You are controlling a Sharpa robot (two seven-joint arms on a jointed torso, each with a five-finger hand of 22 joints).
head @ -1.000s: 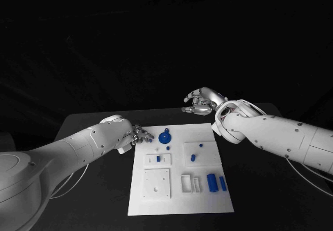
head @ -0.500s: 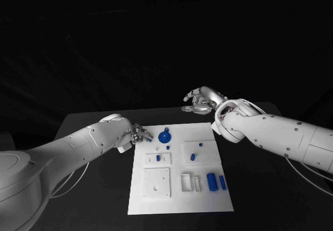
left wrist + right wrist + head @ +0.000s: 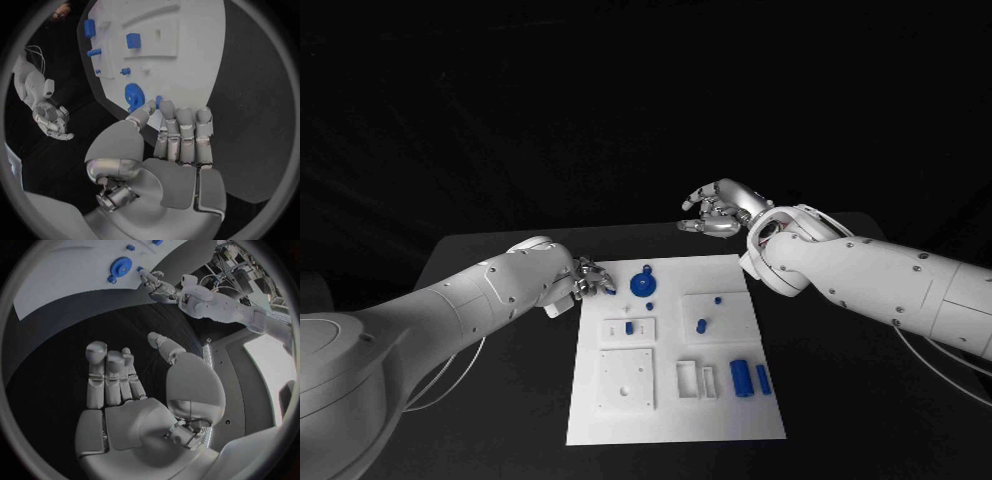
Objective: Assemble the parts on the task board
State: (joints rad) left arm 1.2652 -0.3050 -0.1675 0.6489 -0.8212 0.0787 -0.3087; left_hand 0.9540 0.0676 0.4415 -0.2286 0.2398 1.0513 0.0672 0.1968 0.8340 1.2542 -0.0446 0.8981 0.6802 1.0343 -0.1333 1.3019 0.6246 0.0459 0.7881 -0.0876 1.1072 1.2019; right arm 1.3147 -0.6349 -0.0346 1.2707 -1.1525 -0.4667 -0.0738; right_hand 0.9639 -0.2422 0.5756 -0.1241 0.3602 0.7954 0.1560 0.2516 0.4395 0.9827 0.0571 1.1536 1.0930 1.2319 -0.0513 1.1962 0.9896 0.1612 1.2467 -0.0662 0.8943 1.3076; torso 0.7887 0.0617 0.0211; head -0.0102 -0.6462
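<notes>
The white task board (image 3: pixel 678 350) lies in the middle of the black worktop (image 3: pixel 488 255). A blue gear (image 3: pixel 642 284) sits near its far edge, at about eleven o'clock on the board; two blue cylinders (image 3: pixel 749 379) rest at about four o'clock. The left hand (image 3: pixel 589 278) is at the board's far-left corner, at nine o'clock from the gear, pinching a small blue part (image 3: pixel 159 101) at its fingertips. The right hand (image 3: pixel 720 211) hovers beyond the board's far edge, fingers loosely curled, holding nothing.
</notes>
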